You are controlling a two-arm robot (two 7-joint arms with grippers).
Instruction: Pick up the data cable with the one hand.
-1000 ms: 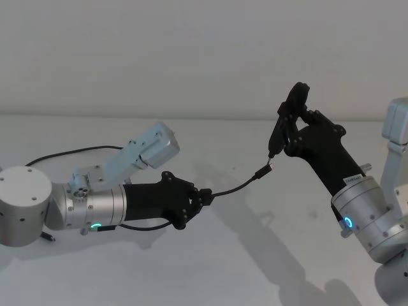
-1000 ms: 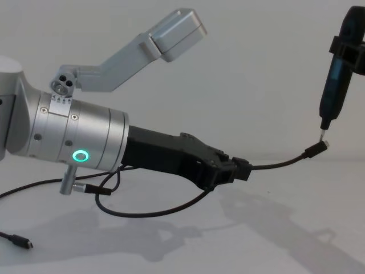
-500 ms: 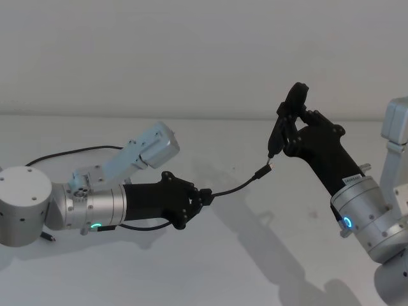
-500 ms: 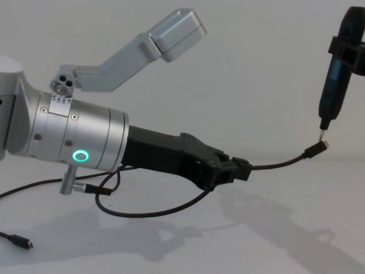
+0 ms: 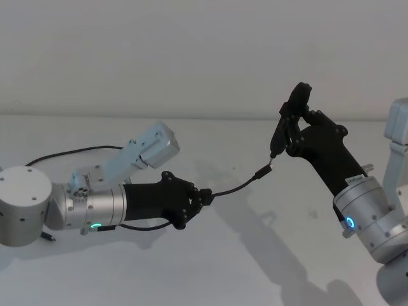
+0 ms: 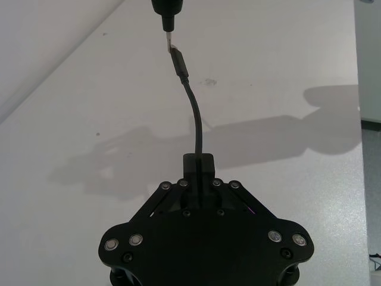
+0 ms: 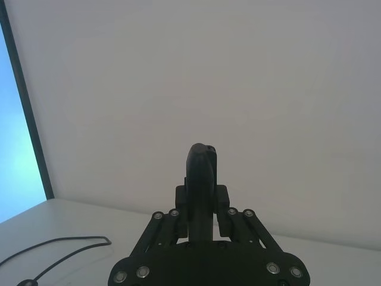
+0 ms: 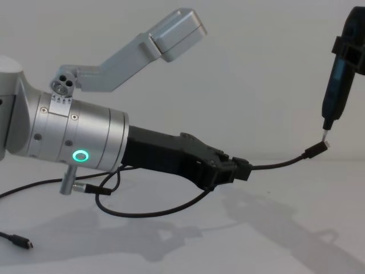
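1. The left gripper [image 5: 203, 197] reaches in from the left, low over the white worktop [image 5: 255, 255]. Its jaws are closed on the data cable [image 5: 234, 187].
2. In the left wrist view the cable runs out from between the two black fingers [image 6: 205, 164] and curves up and away.
3. The held part of the data cable is lifted off the worktop. It goes from the left gripper up and to the right, toward the middle of the scene.
4. At its end is a small black plug [image 5: 262, 173] with a short silver tip [image 8: 325, 145]. The plug hangs in the air.
5. The rest of the cable bends back under the left arm [image 8: 74, 137] in a loop [image 8: 148, 212] that lies on the worktop. More cable trails off to the far left [image 5: 70, 153].
6. Another small plug [image 8: 23, 242] lies on the worktop at the near left.
7. The right gripper [image 5: 294, 124] is up on the right side. Its jaws are closed on a slim black tool [image 8: 337, 85] that stands almost straight up.
8. The tool's thin metal point [image 8: 325, 131] aims down. It is just above the silver tip of the cable's plug. I cannot tell if they touch.
9. The left wrist has a glowing green ring [image 8: 80, 156] and a grey bracket [image 8: 142, 51] sticking up above it.
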